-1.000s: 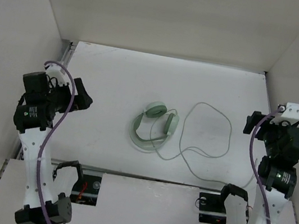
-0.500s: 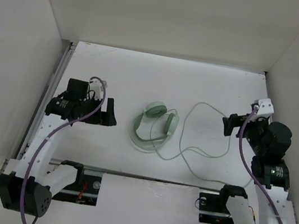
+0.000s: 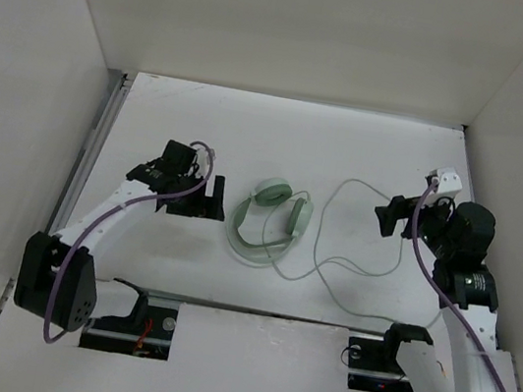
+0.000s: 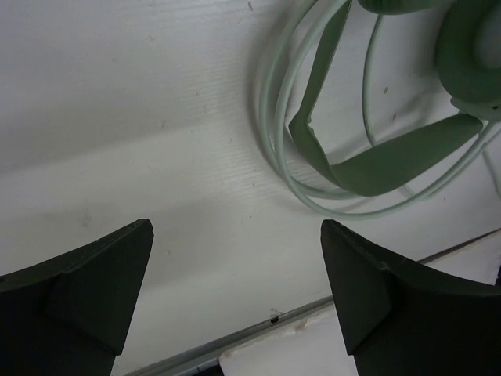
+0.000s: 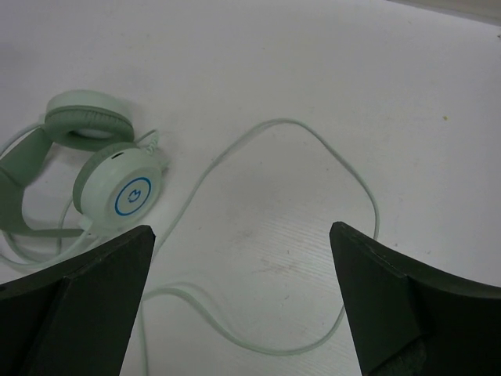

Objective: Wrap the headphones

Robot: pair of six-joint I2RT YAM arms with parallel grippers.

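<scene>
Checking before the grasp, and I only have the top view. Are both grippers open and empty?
Observer: The left gripper is open and holds nothing; the headband lies just ahead of it.
Operator: And the right one?
Observer: The right gripper is open and empty too; the cable loops across in front of it.
Operator: Which way does the cup nearer the right arm face?
Observer: That cup has its outer shell toward the right arm, and the shell shows a blue ring mark.
</scene>
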